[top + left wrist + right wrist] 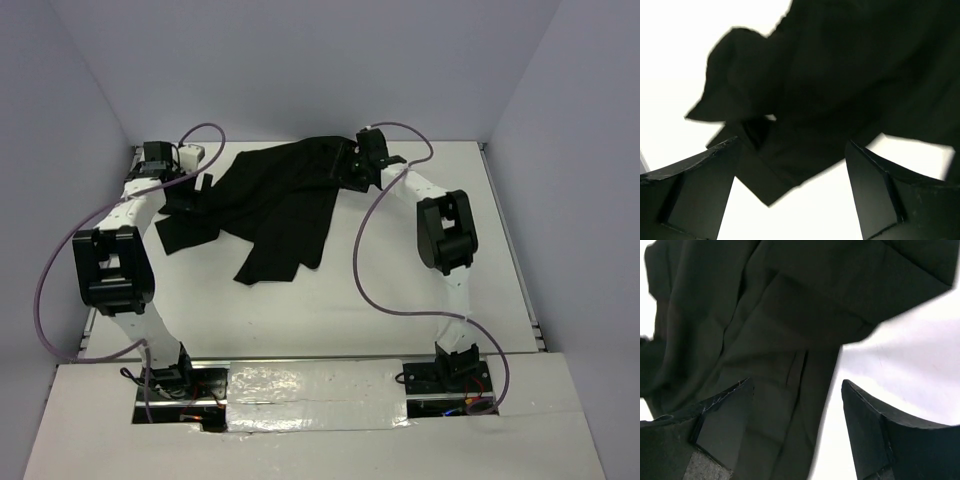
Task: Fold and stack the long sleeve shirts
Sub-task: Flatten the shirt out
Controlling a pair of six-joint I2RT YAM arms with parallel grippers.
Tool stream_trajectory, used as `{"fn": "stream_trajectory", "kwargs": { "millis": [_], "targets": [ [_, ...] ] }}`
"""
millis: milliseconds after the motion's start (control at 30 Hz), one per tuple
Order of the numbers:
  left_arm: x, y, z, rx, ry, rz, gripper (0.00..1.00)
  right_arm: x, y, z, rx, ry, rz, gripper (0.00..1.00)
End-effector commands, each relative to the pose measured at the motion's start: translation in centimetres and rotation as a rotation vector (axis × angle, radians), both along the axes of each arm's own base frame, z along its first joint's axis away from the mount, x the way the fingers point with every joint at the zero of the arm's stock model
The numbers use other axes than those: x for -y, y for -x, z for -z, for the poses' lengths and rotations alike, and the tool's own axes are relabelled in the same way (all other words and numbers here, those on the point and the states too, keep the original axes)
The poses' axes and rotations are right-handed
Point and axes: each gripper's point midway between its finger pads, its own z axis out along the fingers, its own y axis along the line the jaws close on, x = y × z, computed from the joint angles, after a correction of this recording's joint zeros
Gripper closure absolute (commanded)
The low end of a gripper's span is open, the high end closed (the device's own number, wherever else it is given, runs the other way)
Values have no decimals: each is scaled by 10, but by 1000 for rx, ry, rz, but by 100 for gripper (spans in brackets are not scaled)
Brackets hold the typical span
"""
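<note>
A crumpled black long sleeve shirt (280,200) lies on the white table (400,290) toward 12 o'clock in the overhead view, with one flap trailing toward 6 o'clock. The left gripper (791,141) sits at the shirt's 9 o'clock edge, jaws spread wide and holding nothing. The right gripper (796,381) sits at about 1 o'clock, jaws likewise apart over the fabric. Whether any fingertip brushes the cloth is unclear.

A white table (300,320) is boxed by plain pale walls (300,60) at its far, left and right edges. A pale board (100,420) with a shiny strip (310,385) lines the near edge.
</note>
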Motion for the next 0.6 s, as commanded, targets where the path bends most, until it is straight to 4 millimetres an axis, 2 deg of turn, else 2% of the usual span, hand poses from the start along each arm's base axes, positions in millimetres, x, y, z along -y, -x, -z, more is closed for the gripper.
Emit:
{"fn": "stream_trajectory", "kwargs": {
  "millis": [0,233,333,467,500,567],
  "targets": [
    [8,14,-14,24,32,38,3,-13,-25,0,-27,-126,79,22],
    [2,14,24,-46,25,6,5,-30,-40,12,-74,-267,146,25],
    [-4,10,39,-71,6,-21,5,-25,-46,28,-110,-263,209,24],
    [-8,4,47,-70,-10,-34,5,-19,-60,36,-116,-284,275,24],
    [-9,3,49,-71,-12,-36,5,-18,-62,39,-120,-287,289,25],
    [-10,1,53,-71,-18,-40,5,-16,-68,49,-146,-306,334,37]
  ]
}}
